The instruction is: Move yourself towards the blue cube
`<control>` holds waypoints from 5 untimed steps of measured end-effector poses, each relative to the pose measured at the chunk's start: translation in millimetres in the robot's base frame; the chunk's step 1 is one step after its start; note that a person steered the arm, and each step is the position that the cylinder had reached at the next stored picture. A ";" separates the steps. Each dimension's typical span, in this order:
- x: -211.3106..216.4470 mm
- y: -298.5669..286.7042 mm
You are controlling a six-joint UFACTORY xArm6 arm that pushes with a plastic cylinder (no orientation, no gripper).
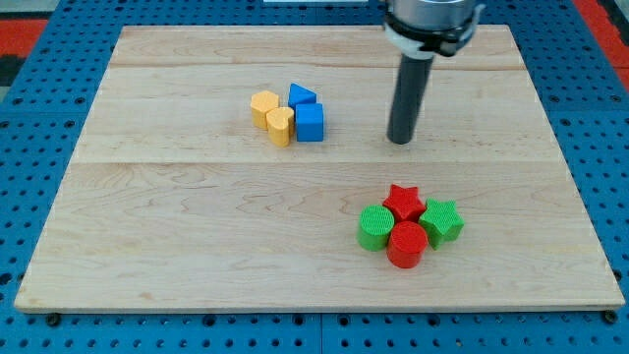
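Note:
The blue cube sits on the wooden board in the upper middle, in a tight cluster with a blue triangular block just above it, a yellow hexagonal block and a yellow rounded block to its left. My tip rests on the board to the view's right of the blue cube, a bit more than two blocks' gap away, at about the same height in the view.
A second cluster lies at the lower right: a red star, a red cylinder, a green cylinder and a green star-like block. Blue perforated surface surrounds the board.

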State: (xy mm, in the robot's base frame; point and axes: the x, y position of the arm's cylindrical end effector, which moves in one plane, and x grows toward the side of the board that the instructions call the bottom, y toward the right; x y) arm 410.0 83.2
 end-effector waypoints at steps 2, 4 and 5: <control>-2.9 -26.6; 3.3 -26.1; 2.6 -26.1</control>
